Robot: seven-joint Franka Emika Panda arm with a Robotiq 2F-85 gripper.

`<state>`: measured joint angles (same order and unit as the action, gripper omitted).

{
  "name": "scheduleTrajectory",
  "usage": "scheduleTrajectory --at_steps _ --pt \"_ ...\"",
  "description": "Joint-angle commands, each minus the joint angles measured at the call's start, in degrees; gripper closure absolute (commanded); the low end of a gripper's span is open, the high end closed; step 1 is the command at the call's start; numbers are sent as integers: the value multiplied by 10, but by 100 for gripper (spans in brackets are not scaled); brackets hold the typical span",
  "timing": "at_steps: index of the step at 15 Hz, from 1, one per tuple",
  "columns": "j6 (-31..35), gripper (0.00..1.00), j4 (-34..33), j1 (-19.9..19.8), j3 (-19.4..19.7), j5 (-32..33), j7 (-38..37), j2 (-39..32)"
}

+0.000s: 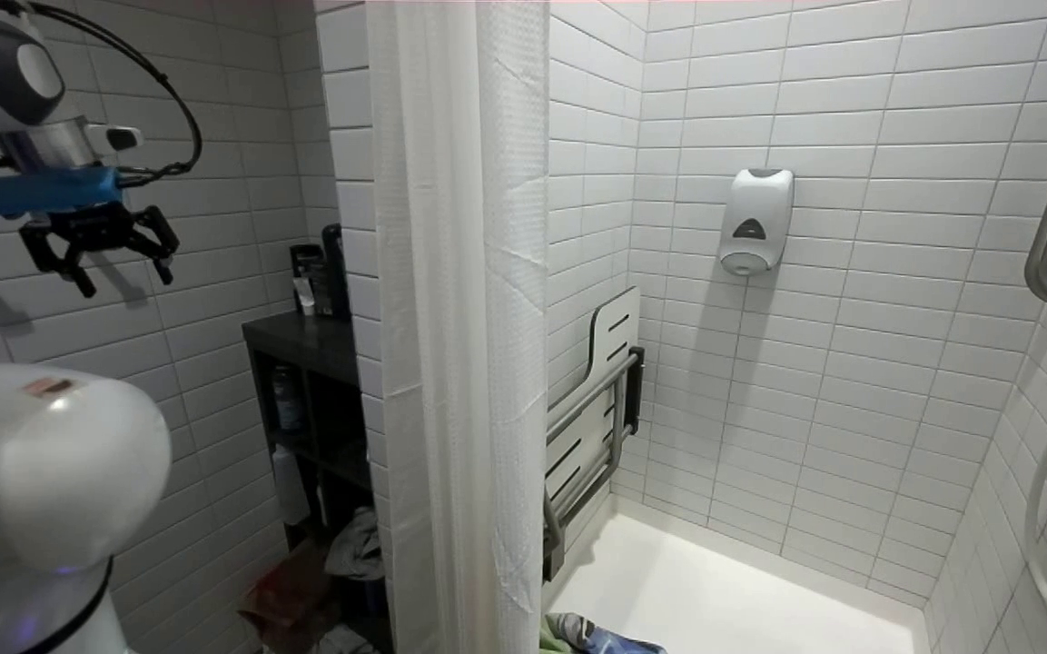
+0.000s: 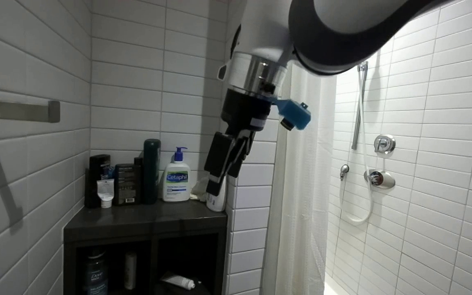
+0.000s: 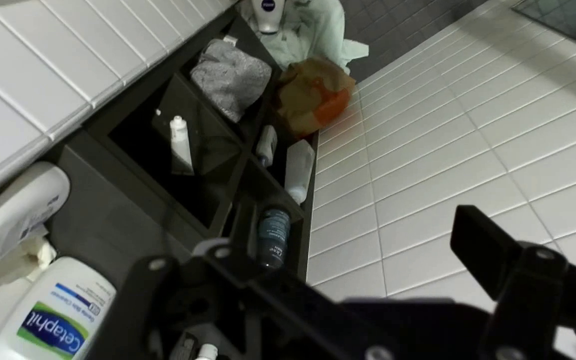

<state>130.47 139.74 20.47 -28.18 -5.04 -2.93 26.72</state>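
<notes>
My gripper (image 1: 126, 282) stands open in front of the tiled wall, with nothing between its black fingers. In an exterior view the gripper (image 2: 224, 180) angles down near the right end of the dark shelf unit (image 2: 145, 219), partly covering a white bottle (image 2: 216, 201). A Cetaphil pump bottle (image 2: 177, 182) stands on the shelf top, left of the gripper in that view. The wrist view shows the Cetaphil bottle (image 3: 55, 320) and the white bottle (image 3: 23, 205) at lower left. Bare tiles appear between the fingers there; one finger partly overlaps the shelf's cubbies.
A tall green bottle (image 2: 151, 172), a black box (image 2: 127, 184) and a white tube (image 2: 105, 192) share the shelf top. The cubbies hold a Dove can (image 3: 273, 237) and another tube (image 3: 181, 145). A curtain (image 1: 459, 318) hangs beside the tiled pillar; a metal bar (image 2: 19, 110) juts from the wall.
</notes>
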Motion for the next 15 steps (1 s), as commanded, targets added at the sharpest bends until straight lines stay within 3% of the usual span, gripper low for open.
scheduleTrajectory --at_steps 1,6,15 --pt "57 0 1 -8 -13 70 -51 -18" --pt "99 0 -5 -30 -1 110 -116 -22" --pt "205 0 -12 -138 -51 231 -270 -29"
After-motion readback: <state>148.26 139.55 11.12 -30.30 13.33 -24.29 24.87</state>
